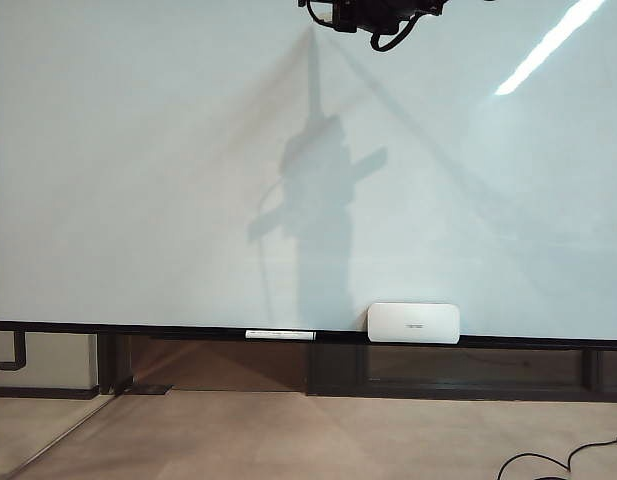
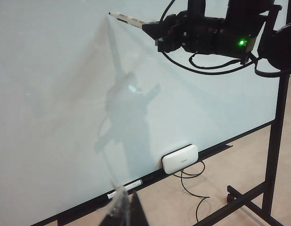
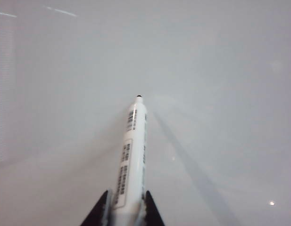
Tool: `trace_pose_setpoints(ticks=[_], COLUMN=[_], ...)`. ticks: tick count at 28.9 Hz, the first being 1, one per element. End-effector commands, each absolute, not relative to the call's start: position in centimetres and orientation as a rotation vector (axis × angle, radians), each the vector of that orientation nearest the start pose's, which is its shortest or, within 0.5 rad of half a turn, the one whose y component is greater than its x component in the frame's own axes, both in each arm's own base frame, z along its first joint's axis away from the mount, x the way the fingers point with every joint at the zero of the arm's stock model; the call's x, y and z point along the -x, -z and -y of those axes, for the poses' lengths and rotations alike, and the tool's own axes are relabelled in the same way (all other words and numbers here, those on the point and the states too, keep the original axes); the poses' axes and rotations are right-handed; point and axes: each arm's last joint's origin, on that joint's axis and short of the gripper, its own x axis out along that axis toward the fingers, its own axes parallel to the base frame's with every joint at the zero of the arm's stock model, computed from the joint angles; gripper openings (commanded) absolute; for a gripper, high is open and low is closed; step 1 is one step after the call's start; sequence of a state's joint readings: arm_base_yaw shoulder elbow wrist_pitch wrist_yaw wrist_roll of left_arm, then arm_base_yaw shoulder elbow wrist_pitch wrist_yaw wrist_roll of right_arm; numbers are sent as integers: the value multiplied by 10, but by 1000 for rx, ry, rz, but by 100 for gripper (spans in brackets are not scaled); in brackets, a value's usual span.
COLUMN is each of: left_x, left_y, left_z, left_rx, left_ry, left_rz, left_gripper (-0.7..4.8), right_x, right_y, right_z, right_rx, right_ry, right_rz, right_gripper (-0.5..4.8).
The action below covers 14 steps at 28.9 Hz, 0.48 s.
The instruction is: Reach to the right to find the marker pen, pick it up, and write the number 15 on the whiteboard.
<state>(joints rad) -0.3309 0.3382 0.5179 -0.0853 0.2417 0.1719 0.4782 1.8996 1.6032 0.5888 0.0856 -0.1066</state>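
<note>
Holding the marker pen [image 3: 134, 155] pinched in my right gripper [image 3: 122, 207], tip forward at the blank whiteboard [image 1: 138, 150] high up, ready to write; left gripper [image 2: 120, 207] low by the tray rail, closed and empty.

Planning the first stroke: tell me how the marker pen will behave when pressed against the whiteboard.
Marker pen, clamped by the right gripper, looks stiff and light. Whiteboard looks glossy, so its tip probably glides. Held only at its rear, it may pivot.
</note>
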Motion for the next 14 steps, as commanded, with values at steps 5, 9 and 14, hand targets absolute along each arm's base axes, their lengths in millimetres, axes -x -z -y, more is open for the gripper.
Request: trace_pose_setpoints(ticks=[5, 9, 14], left_x=[-88, -88, -88], left_y=[-307, -307, -307], left_z=[38, 38, 38], left_rx=[-173, -173, -173], left_ry=[565, 565, 565], left_rz=[174, 175, 175], left_gripper=[-5, -5, -5], right_x=[-402, -403, -404], right_y=[-372, -373, -374], right_z=[-203, -200, -198], right_rx=[18, 16, 15], right_ry=[-357, -348, -342], right_rz=[337, 346, 354], right_gripper=[-2, -2, -2])
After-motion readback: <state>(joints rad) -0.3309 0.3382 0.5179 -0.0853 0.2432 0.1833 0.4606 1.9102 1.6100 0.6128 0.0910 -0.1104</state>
